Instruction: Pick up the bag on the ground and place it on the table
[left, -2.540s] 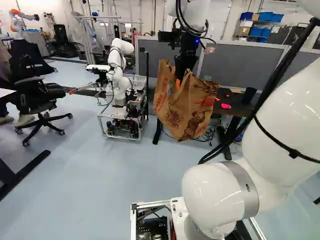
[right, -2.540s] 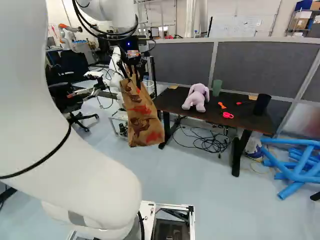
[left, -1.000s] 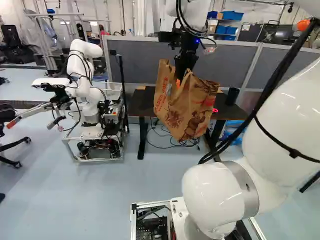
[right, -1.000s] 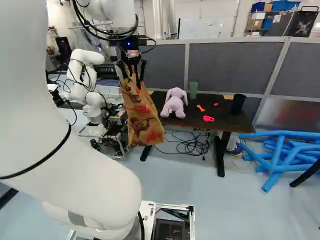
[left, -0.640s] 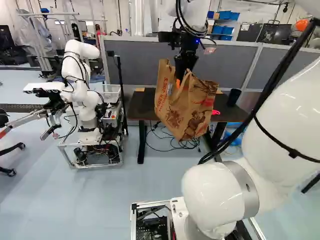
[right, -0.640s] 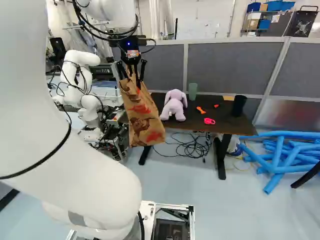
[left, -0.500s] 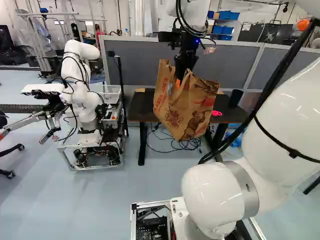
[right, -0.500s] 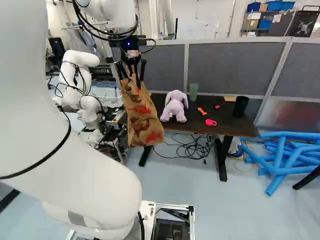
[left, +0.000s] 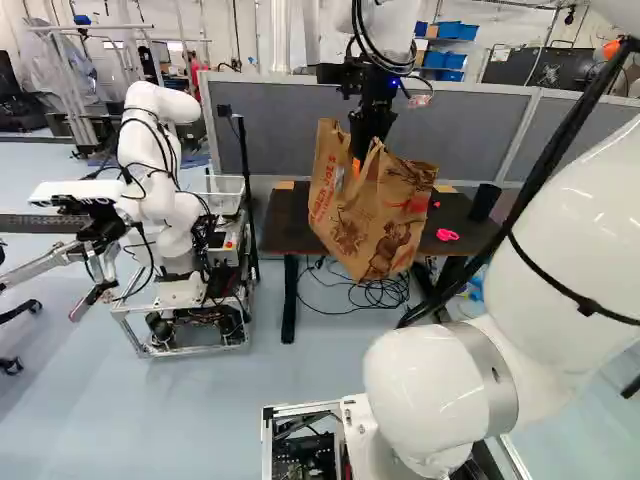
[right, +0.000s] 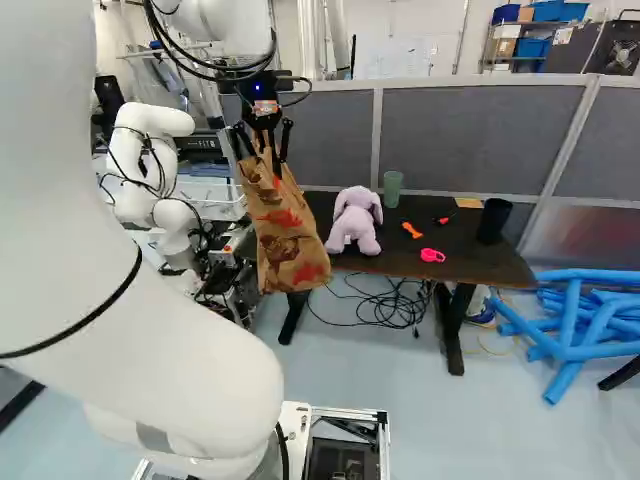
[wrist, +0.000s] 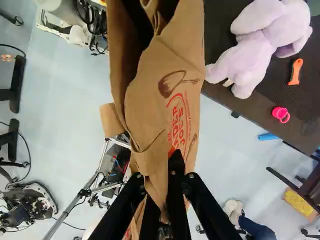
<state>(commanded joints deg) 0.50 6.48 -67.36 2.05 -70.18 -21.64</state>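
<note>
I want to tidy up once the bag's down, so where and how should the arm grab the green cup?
Probably by its upper sides, from above: the green cup stands upright and narrow, and the purple plush toy close by could crowd a lower approach.

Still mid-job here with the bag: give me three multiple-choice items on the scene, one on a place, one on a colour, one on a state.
1. Where is the plush toy?
A) On the floor
B) On the table
C) On a chair

2. What colour is the cup nearest the plush toy?
A) Green
B) White
C) Orange

3. How is the paper bag now?
A) Lying on the floor
B) Standing on the table
C) Hanging from the end effector

Right letters:
1: B, the right base view shows it sitting on the dark top.
2: A, its side is plainly green there.
3: C, its top is pinched between the fingers and its body hangs below.
</note>
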